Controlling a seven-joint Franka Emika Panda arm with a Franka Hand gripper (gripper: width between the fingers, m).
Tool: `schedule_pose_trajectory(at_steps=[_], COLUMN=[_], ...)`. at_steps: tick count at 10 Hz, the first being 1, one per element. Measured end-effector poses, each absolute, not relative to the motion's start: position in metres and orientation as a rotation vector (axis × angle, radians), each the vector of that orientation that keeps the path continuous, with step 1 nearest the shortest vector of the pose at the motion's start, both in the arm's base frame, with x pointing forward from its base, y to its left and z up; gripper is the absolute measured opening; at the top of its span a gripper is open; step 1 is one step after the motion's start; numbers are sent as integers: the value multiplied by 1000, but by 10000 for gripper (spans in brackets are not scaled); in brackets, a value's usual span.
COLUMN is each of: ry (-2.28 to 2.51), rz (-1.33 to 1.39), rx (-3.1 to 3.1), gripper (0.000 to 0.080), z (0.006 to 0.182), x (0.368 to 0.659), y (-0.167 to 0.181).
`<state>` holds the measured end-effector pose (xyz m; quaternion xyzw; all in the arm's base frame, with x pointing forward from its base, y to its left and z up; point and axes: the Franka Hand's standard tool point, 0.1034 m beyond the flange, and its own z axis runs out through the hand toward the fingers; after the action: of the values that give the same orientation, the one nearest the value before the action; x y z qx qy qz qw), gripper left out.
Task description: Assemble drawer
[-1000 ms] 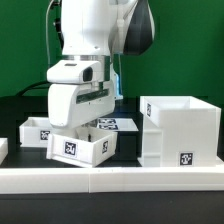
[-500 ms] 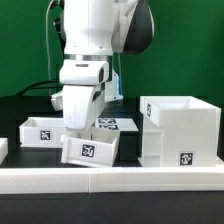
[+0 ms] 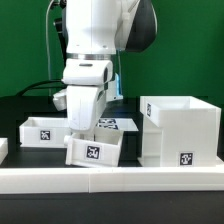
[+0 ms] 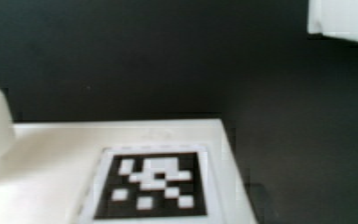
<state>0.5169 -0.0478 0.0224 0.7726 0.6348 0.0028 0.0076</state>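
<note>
With the gripper (image 3: 84,128) clamped on the small white tagged plastic drawer box (image 3: 95,151), tilted at the exterior view's lower centre, level it (tilt invites jamming) before approaching the large white hollow plastic housing (image 3: 180,130) at right.

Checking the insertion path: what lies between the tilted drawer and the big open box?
Exterior view: black table and a flat white tagged plate between the drawer and the big open box.
</note>
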Motion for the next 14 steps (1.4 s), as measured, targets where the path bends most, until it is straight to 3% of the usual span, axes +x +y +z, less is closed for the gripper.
schedule_pose_trajectory(at_steps=[8,14], ry=[2076,2175], rz=[15,22], rx=[2402,2294], gripper=[42,42], z=[20,20], x=[517,530], y=[-66,-42])
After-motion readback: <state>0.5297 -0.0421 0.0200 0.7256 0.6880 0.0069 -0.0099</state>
